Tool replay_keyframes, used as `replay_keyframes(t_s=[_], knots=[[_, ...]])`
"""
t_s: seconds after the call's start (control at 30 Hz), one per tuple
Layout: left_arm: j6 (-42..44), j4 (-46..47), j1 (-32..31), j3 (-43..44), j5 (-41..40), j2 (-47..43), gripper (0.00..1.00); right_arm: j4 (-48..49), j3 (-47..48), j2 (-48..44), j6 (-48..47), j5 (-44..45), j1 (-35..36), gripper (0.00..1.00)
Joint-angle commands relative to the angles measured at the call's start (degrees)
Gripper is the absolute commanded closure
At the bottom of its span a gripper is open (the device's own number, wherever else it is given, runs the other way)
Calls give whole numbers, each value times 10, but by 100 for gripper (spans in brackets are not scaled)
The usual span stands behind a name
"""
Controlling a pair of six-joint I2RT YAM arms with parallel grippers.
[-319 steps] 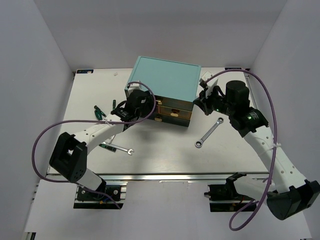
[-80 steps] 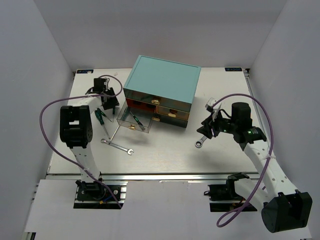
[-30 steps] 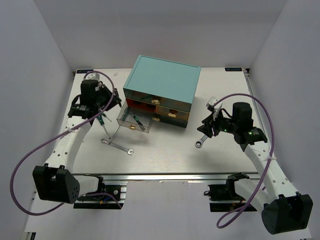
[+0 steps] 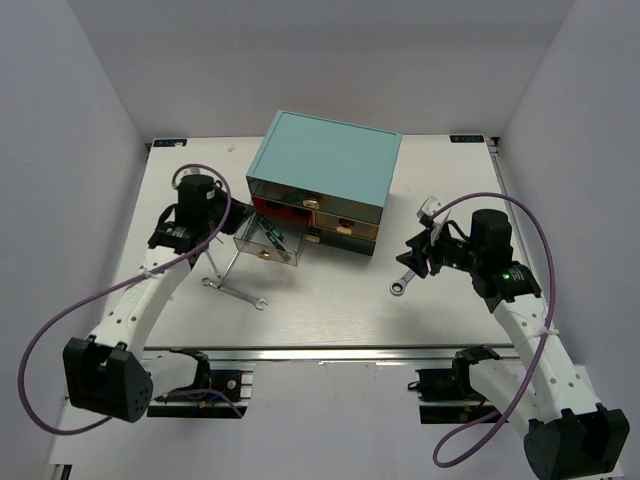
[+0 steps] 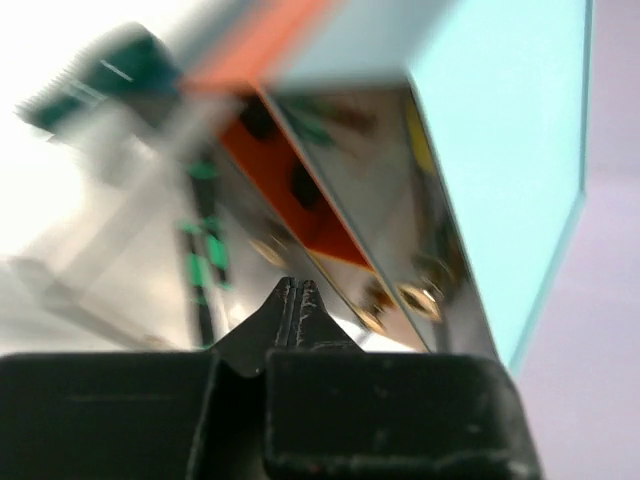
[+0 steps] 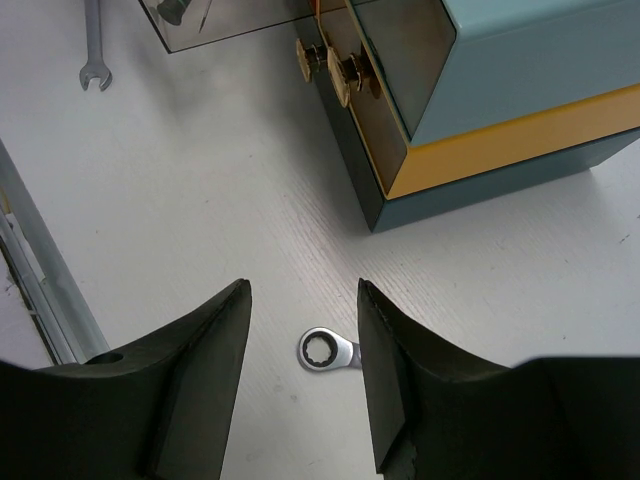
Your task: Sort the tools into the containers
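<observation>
The teal chest [image 4: 325, 170] stands mid-table with one clear drawer [image 4: 262, 243] pulled out to its front left. Green-handled screwdrivers [image 4: 272, 232] lie inside that drawer. My left gripper [image 4: 222, 228] hovers just left of the drawer, shut and empty; the left wrist view is blurred and shows the closed tips [image 5: 297, 290] above a green screwdriver [image 5: 205, 260]. A silver open-end wrench [image 4: 232, 292] lies on the table in front of the drawer. My right gripper [image 6: 303, 290] is open, hovering well above the ring end of a second wrench [image 6: 325, 351].
Closed drawers with gold pull handles [image 6: 335, 65] face the front of the chest [image 6: 520, 70]. The open-end wrench [image 6: 93, 45] shows far off in the right wrist view. White walls enclose the table on three sides.
A green-handled screwdriver that hung at my left gripper now lies in the pulled-out drawer. The left jaws have closed, and that arm has shifted a little toward the drawer. The right arm has barely moved.
</observation>
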Motion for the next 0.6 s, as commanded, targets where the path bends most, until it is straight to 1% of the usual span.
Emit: replay_keyframes(t_s=[0.0, 0.03, 0.07, 0.1, 0.13, 0.17, 0.2, 0.23, 0.27, 0.3, 0.37, 0.4, 0.47, 0.5, 0.57], knots=[[67, -88, 65, 5, -80, -32, 100, 13, -10, -10, 3, -13, -2, 48], [80, -89, 86, -2, -72, -27, 100, 14, -10, -10, 2, -13, -1, 48], [110, -89, 105, -15, -70, -11, 94, 15, -10, -10, 2, -13, -2, 48], [123, -83, 126, -18, -76, 2, 88, 15, -10, -8, 0, -14, -2, 48], [137, -79, 133, -18, -78, 15, 73, 15, -10, -7, -1, -14, -1, 48], [167, -62, 140, -12, -78, 46, 67, 14, -10, -6, -3, -13, -2, 48], [180, -54, 140, -6, -78, 63, 62, 15, -9, -6, -4, -12, -1, 48], [189, -48, 141, -1, -87, 82, 55, 16, -10, -6, -4, -12, -2, 48], [204, -35, 141, 16, -87, 100, 53, 16, -9, -6, -4, -11, -1, 48], [209, -32, 141, 25, -87, 144, 52, 17, -10, -7, -4, -9, -2, 47], [222, -22, 141, 59, -86, 188, 52, 17, -11, -8, -3, -9, -2, 47], [222, -23, 141, 71, -91, 233, 52, 17, -12, -9, -2, -7, -2, 47], [228, -25, 141, 95, -100, 272, 51, 17, -14, -11, -2, -3, -1, 47], [229, -28, 141, 117, -105, 305, 51, 18, -15, -11, -3, -1, -1, 47], [231, -39, 141, 137, -129, 332, 51, 18, -16, -12, -6, 4, -1, 47]])
